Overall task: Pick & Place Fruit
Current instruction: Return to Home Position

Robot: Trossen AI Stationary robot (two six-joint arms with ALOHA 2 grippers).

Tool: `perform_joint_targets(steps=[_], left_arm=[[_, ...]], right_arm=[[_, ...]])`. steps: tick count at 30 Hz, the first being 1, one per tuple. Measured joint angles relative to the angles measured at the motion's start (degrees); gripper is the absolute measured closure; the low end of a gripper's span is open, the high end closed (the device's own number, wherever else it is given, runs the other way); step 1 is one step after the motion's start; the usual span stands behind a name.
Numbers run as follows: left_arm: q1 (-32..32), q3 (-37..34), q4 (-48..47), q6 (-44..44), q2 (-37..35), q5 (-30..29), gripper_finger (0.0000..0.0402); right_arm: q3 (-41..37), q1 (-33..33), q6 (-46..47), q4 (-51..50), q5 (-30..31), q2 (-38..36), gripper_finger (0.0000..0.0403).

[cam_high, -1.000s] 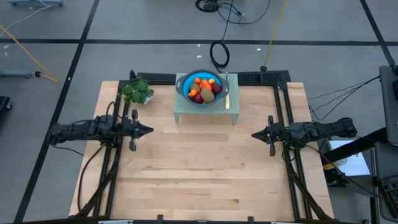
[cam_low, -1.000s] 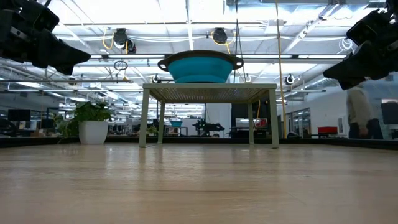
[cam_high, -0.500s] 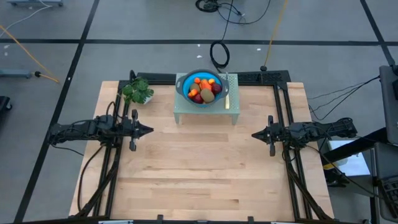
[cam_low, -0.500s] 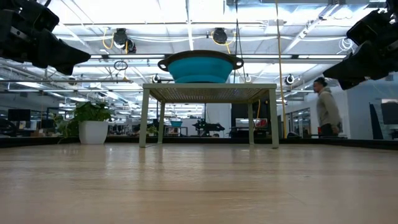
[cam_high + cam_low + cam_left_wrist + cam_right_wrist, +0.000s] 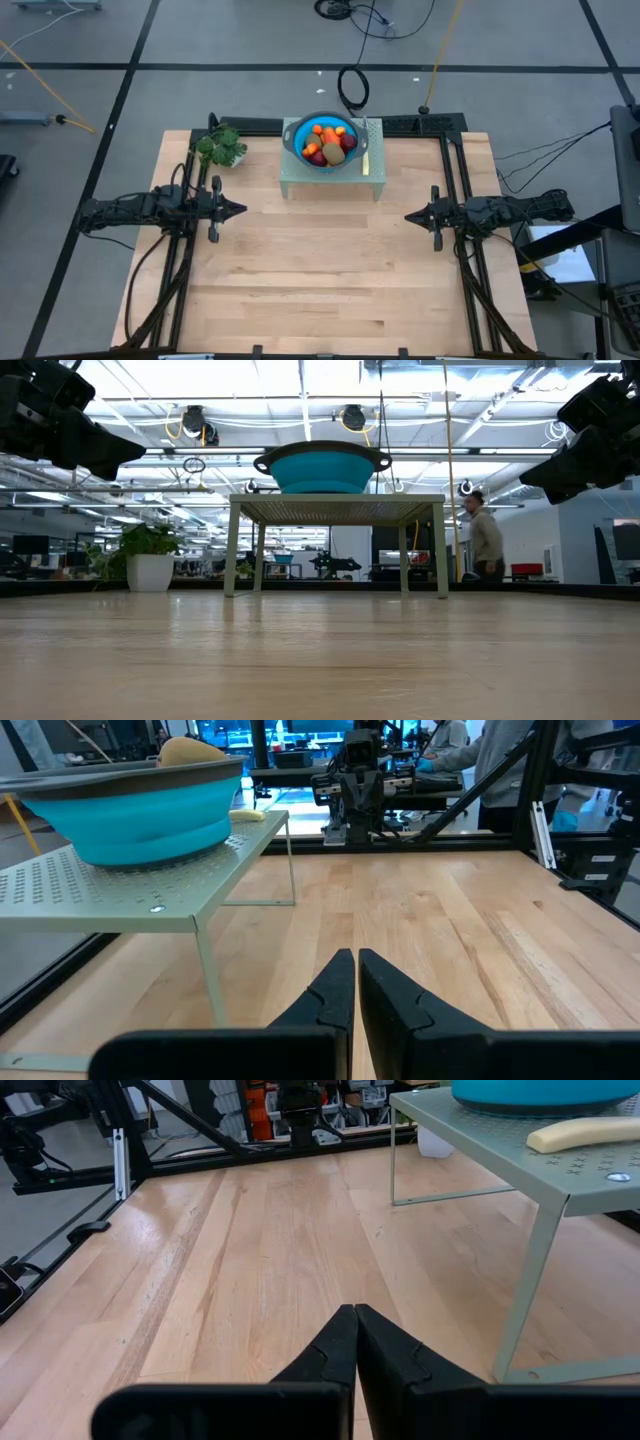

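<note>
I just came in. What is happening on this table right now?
Nothing is being handled at this moment. The fruit lies in the blue colander on the green shelf, with the knife beside it. The left claw and the right claw hang shut and empty at the sides of the table, apart from the shelf.

Both arms are matte black, slim and jointed. Each sits on a black tube frame along a side edge of the wooden table [image 5: 320,280]. Thin black cables loop beside the left arm [image 5: 130,212] and the right arm [image 5: 520,208]. The left gripper [image 5: 355,956] and right gripper [image 5: 355,1310] have black wedge-shaped fingers that taper to tips pressed together, mounted on a broad black crossbar.
</note>
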Motion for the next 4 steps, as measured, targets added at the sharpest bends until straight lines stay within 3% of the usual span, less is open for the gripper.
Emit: perform_joint_targets(steps=[4], left_arm=[[0.0, 0.0, 0.0, 0.0, 0.0, 0.0, 0.0380]], right_arm=[[0.0, 0.0, 0.0, 0.0, 0.0, 0.0, 0.0399]])
